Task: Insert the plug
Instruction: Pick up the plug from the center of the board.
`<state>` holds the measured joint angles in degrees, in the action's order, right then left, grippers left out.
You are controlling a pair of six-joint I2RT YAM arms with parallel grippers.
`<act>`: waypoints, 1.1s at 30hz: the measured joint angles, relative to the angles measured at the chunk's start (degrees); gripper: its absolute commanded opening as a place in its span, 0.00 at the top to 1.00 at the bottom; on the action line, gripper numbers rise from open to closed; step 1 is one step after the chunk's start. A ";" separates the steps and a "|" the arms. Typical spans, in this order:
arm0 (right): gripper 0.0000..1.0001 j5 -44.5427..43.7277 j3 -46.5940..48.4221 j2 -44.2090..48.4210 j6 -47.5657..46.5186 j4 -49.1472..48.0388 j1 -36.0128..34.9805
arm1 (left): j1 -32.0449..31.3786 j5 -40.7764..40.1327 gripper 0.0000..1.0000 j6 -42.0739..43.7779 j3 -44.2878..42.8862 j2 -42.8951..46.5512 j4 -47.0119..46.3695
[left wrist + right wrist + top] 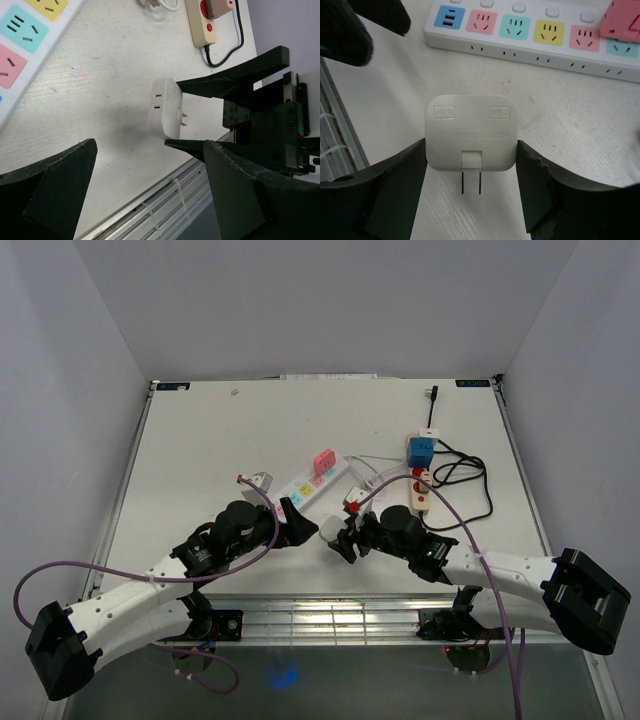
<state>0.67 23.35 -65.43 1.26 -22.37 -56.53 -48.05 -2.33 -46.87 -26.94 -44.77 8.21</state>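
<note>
Plug: a white adapter plug [470, 130] is seen near the front edge of the surface [200, 460], between the two arms.
Plug pose: two flat prongs [471, 182] are pointed back toward the right wrist, and the flat face is turned away from it (lettering is moulded on the body but is too small to be read).
Plug contact: its underside is held clear of the surface.
Right hand: the right hand [338, 536] is closed on the plug, with one finger pressed to each side of it.
Left hand: the left hand [298, 530] is held wide open, its fingers [60, 175] spread well apart, and it is aimed across at the plug.
Power strip: a white power strip [312, 482] with coloured sockets is laid diagonally on the surface, near the plug but apart from it.
Far end of strip: a pink plug [324, 460] is seated there.
Right side: a beige strip [421, 490] with a red switch, a blue cube [420, 450] and a looped black cable [470, 480] are grouped together.
</note>
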 measured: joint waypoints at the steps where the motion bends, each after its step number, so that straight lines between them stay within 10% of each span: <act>1: 0.42 0.17 -0.50 0.85 -0.02 -0.72 -0.15 | 0.00 0.11 0.02 -0.11 0.00 -0.79 -0.42; 28: 0.46 -4.31 -2.49 3.93 -2.64 -4.79 -3.98 | 0.26 7.41 0.02 -0.07 -4.85 -16.11 -9.97; 33: 0.47 -6.12 -2.49 3.15 -3.39 -4.81 -5.18 | 0.26 7.96 0.15 -0.55 -5.57 -20.33 -10.01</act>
<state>-5.45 20.86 -62.28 -2.13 -27.18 -61.71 -47.79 5.63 -47.42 -32.51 -65.10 -1.80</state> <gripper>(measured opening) 0.714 0.884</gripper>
